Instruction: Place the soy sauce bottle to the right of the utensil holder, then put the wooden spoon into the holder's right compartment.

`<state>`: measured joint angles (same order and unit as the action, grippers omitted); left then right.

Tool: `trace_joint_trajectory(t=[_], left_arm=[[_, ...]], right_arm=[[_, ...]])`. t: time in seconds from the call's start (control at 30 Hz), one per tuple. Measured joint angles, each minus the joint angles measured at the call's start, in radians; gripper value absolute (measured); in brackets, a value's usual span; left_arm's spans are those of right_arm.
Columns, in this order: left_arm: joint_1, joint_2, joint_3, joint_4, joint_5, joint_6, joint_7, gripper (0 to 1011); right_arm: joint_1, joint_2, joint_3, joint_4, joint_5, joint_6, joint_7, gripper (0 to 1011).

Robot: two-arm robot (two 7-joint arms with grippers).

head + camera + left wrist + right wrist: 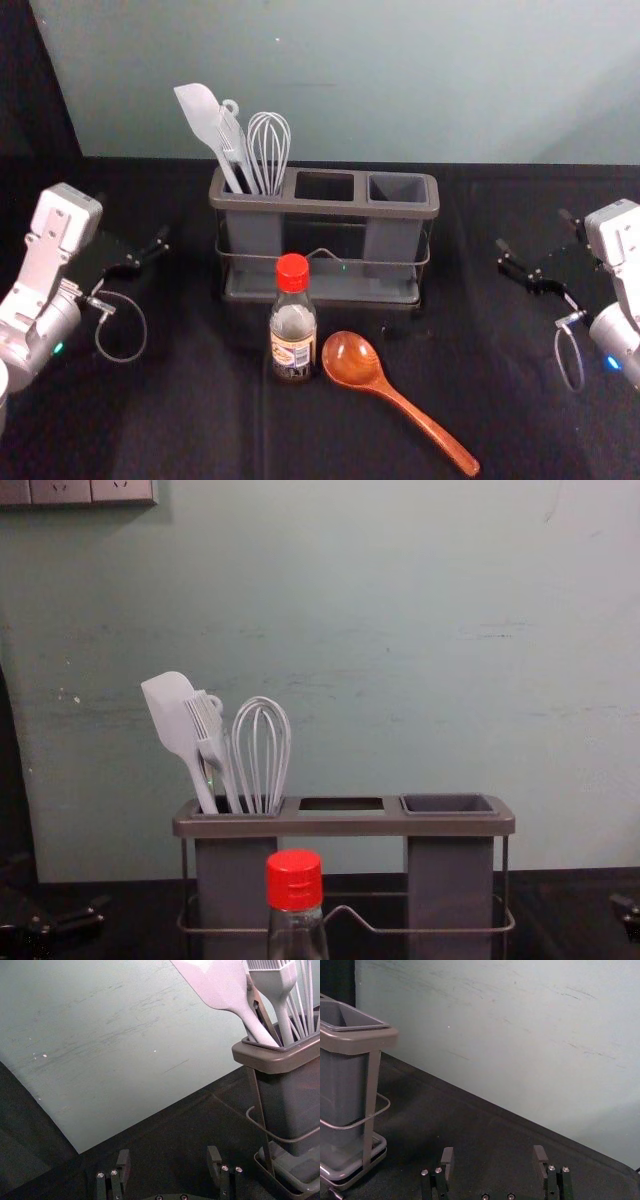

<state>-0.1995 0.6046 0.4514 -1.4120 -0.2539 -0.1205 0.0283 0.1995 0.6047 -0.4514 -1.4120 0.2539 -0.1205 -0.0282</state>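
The soy sauce bottle point(293, 325), red-capped, stands upright in front of the utensil holder point(325, 208); the chest view shows its red cap point(294, 880) before the holder point(343, 825). Just right of the bottle lies the wooden spoon point(352, 360), bowl toward the holder, handle toward the front right. The holder's right compartment point(397, 188) is empty. My left gripper point(135, 255) is left of the holder, open and empty, as the left wrist view of the gripper point(168, 1162) confirms. Right of the holder, my right gripper point(535, 250) is likewise open around nothing in its wrist view point(493, 1162).
A white spatula point(203, 118), a brush and a whisk point(268, 150) stand in the holder's left compartment. Behind the black-covered table point(200, 430) rises a pale wall point(400, 80). Free room lies on the cloth to the holder's right.
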Motion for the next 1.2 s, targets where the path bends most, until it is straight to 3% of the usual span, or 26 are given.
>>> trace_joint_trajectory(t=[0.57,0.9,1.13,1.2], left_arm=[[0.0,0.0,0.0,0.0,0.0,0.0,0.0,1005],[0.0,0.0,0.0,0.0,0.0,0.0,0.0,1005],[0.0,0.0,0.0,0.0,0.0,0.0,0.0,1005],[0.0,0.0,0.0,0.0,0.0,0.0,0.0,1005]], right_arm=[[-0.002,0.0,0.003,-0.001,-0.001,-0.002,0.001,1002],[-0.047,0.02,0.058,-0.082,0.015,-0.019,0.031,1003],[-0.118,0.061,0.124,-0.177,0.076,-0.065,0.081,1003],[-0.155,0.08,0.154,-0.216,0.112,-0.068,0.104,1003]])
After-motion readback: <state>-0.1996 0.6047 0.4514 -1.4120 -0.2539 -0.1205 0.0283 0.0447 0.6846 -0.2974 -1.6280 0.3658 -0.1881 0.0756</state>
